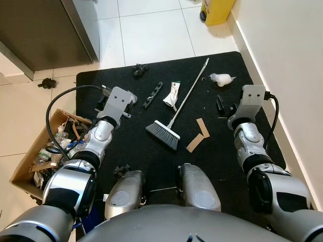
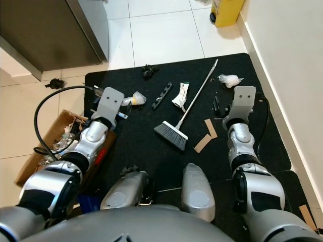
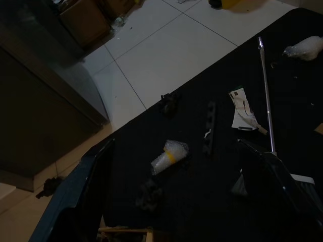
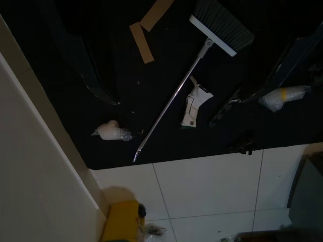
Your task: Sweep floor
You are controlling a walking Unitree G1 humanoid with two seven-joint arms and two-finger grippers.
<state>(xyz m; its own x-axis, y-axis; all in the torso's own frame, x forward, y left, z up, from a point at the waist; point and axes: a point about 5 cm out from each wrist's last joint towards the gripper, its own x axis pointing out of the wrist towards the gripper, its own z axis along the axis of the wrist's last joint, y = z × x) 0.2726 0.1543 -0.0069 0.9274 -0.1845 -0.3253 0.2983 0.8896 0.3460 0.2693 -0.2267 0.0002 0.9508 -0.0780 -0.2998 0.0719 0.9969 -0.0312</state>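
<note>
Left eye view: black mat (image 1: 131, 146) on white tile floor (image 1: 151, 35), both arms held out over it. Broom (image 1: 174, 113) lies flat near the mat's middle, grey bristle head (image 1: 163, 134) toward the robot, thin metal handle running diagonally up to the mat's far right corner area. Nothing holds it.

Left gripper (image 3: 186, 196) hovers over the mat's left side, fingers (image 3: 83, 196) spread wide apart, empty. Right gripper (image 4: 192, 60) hovers over the mat's right side, fingers (image 4: 83, 65) also wide apart, empty.

Litter on the mat: two brown cardboard strips (image 1: 198, 135) just right of the bristle head, white crumpled wrapper (image 1: 172, 94) touching the handle's left side, black plastic strip (image 1: 153, 94) left of that, clear plastic wad (image 1: 221, 78) near the far right edge, bubble-wrap piece (image 2: 135, 99) near the left edge, small dark clump (image 1: 140, 69) at the far edge.

Cardboard box (image 1: 28, 161) full of trash sits off the mat's left edge. Yellow bin (image 1: 216, 11) against the wall at far right. Dark cabinet (image 1: 40, 30) at far left.
</note>
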